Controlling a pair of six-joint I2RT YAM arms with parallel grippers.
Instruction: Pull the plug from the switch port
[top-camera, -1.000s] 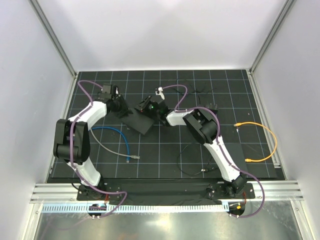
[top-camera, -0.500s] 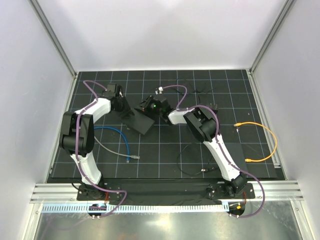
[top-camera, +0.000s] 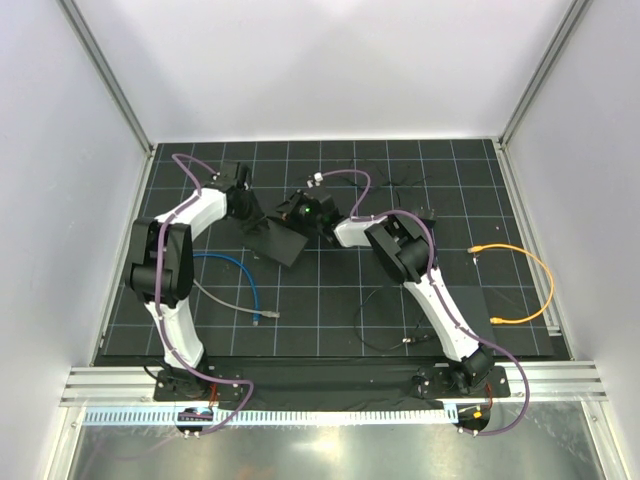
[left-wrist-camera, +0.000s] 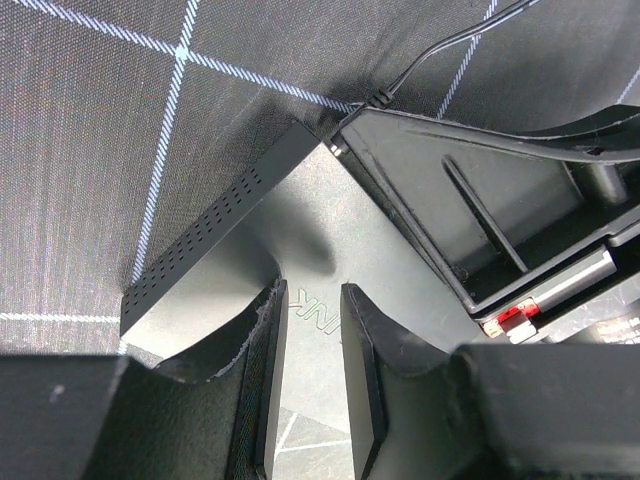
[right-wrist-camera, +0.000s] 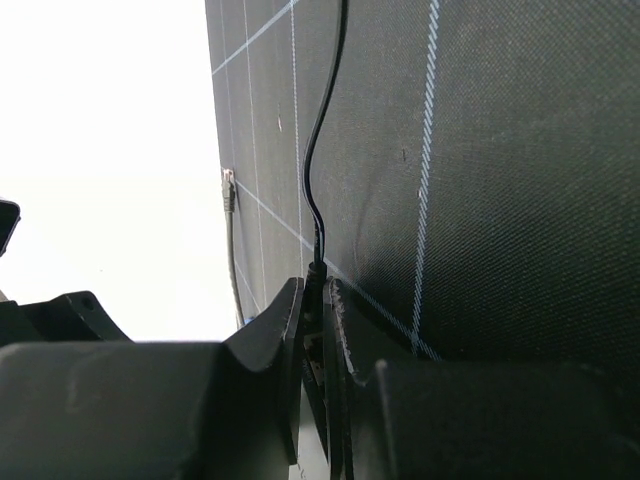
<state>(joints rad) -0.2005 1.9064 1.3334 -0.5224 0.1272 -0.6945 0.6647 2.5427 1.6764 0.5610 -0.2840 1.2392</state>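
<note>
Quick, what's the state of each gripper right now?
Left gripper: open, jaws parted over the switch, clamping nothing.
Right gripper: closed on the black cable at its plug end.

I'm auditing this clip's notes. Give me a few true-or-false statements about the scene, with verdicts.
1. The right hand pinches a black cable. True.
2. The left hand is over the switch. True.
3. The orange cable lies beside the left arm. False: it lies beside the right arm.
4. The left hand's fingers are pressed shut. False: a gap shows between them, with nothing in it.
</note>
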